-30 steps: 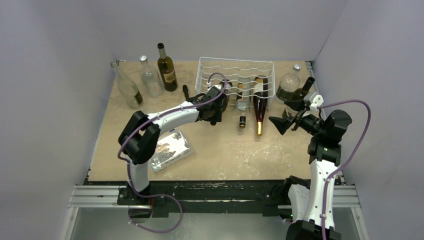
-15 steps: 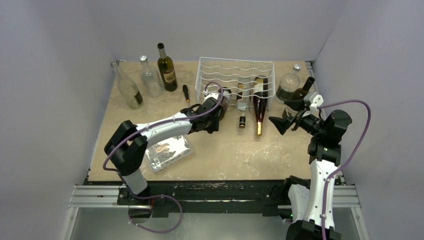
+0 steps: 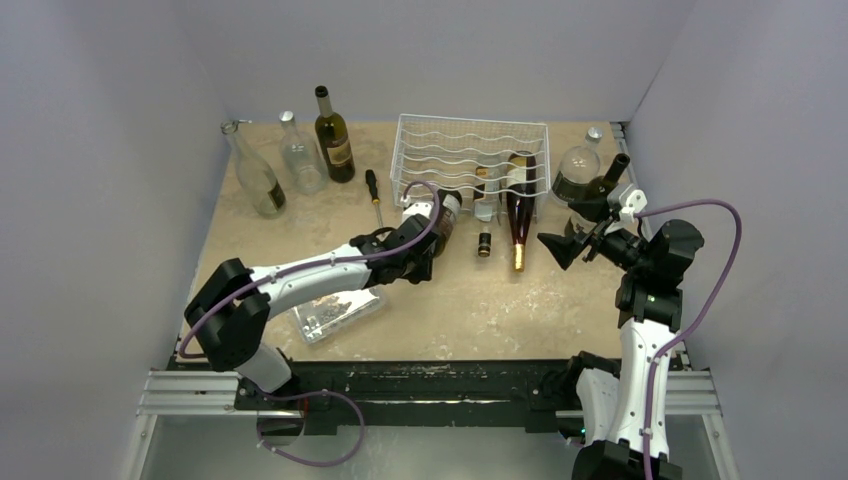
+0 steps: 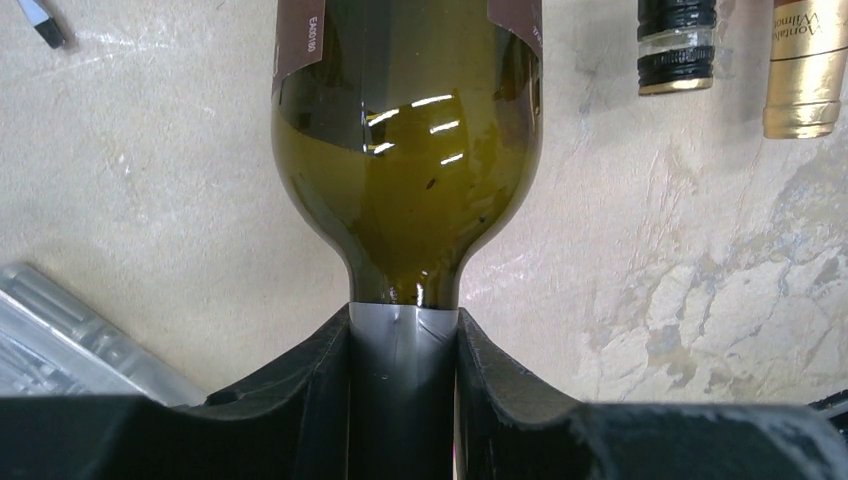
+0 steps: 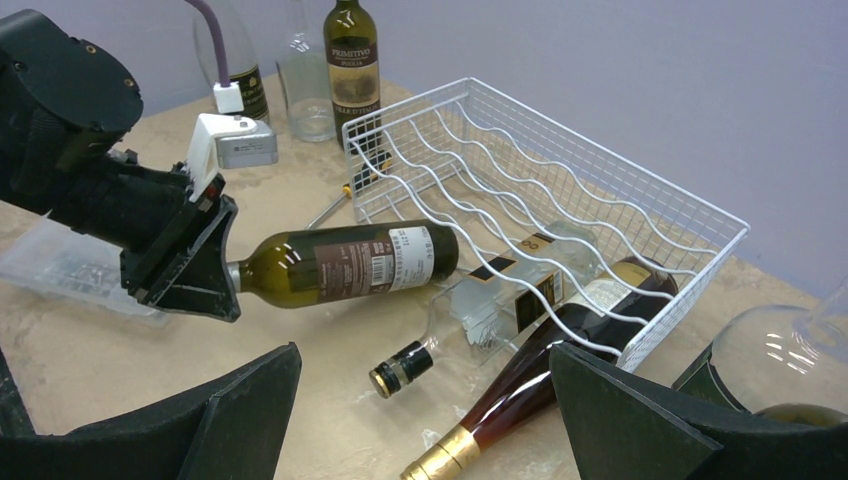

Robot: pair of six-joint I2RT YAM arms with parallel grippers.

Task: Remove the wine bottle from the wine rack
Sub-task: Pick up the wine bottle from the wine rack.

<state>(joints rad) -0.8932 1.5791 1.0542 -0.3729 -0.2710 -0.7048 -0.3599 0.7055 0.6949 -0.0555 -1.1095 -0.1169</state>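
The white wire wine rack (image 3: 470, 150) stands at the back of the table and also shows in the right wrist view (image 5: 600, 200). My left gripper (image 3: 415, 247) is shut on the neck of a green wine bottle (image 3: 441, 215), which lies horizontal with its base at the rack's front edge. In the left wrist view the bottle (image 4: 410, 150) fills the top and my gripper (image 4: 403, 350) clamps its grey-foiled neck. The right wrist view shows the bottle (image 5: 340, 265) too. My right gripper (image 3: 560, 245) is open and empty, right of the rack.
A red bottle with gold foil (image 3: 518, 215) and a clear bottle with a black cap (image 3: 484, 225) lie in the rack, necks out. Three upright bottles (image 3: 333, 135) stand back left. A screwdriver (image 3: 373, 190), a clear parts box (image 3: 335, 305) and a glass decanter (image 3: 578, 172) are nearby.
My left arm has drawn back toward the near left, pulling the green bottle out of the rack by its neck. The right arm has not moved.
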